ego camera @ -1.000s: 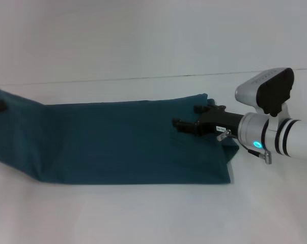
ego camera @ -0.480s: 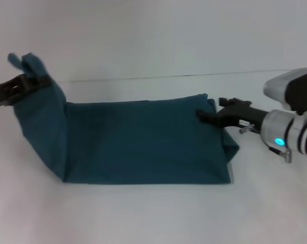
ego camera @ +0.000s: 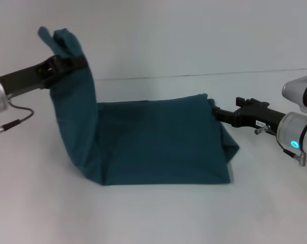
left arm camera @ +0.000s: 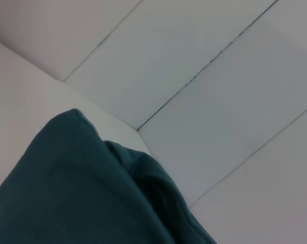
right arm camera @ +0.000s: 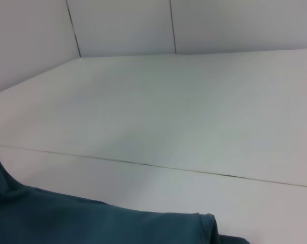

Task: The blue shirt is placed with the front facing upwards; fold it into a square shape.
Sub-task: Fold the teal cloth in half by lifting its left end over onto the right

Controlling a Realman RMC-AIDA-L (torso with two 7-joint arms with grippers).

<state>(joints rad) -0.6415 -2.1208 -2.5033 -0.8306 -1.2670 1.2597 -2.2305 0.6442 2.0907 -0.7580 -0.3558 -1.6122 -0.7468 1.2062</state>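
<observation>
Teal cloth of the shirt [ego camera: 158, 142] is seen in the head view folded across the white table [ego camera: 153, 213] at centre frame. Its left end is lifted to the upper left, pinched by the left gripper [ego camera: 66, 63]. The right gripper [ego camera: 219, 113] is seen at the shirt's right edge; its fingers are spread. In the left wrist view, bunched shirt [left arm camera: 92, 198] fills the lower left. In the right wrist view, the shirt [right arm camera: 92, 221] lies along the bottom edge.

Blue shirt [ego camera: 158, 142] lettering hidden; right gripper [ego camera: 217, 113] fingertips spread.
</observation>
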